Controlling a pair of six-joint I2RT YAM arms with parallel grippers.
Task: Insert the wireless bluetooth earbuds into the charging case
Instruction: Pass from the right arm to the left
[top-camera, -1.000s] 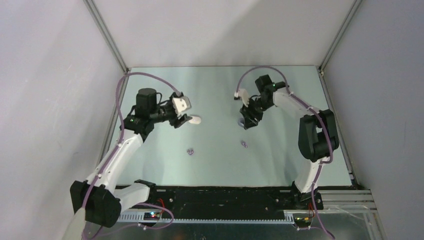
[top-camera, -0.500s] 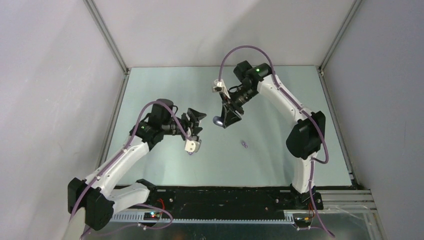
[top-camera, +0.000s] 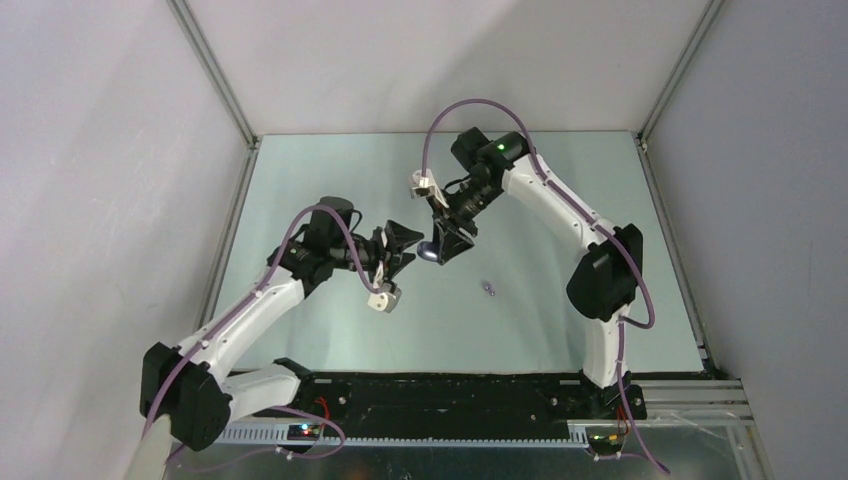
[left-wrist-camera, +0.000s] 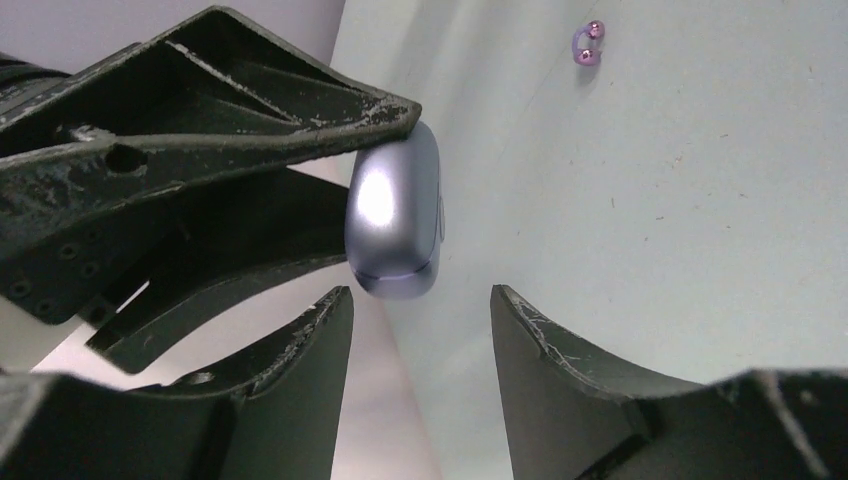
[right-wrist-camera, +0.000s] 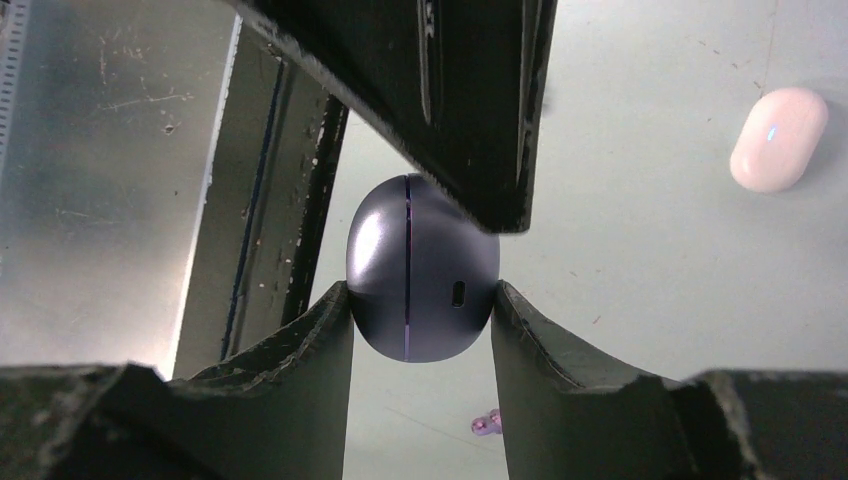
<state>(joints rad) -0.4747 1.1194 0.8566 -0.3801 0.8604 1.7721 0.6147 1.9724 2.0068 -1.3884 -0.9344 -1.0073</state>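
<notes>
Pale green table (top-camera: 560, 200), right gripper (right-wrist-camera: 420, 297) clamped on grey-purple case (right-wrist-camera: 400, 260), carried closer to left gripper (left-wrist-camera: 420, 295) than before, that one spread apart just short of the case, purple earbuds (left-wrist-camera: 587, 43) loose on the table near the case

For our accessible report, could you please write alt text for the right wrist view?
The right hand grips a closed grey-purple case between its two fingers, over the table. A white case lies at upper right; a purple earbud shows below.
</notes>
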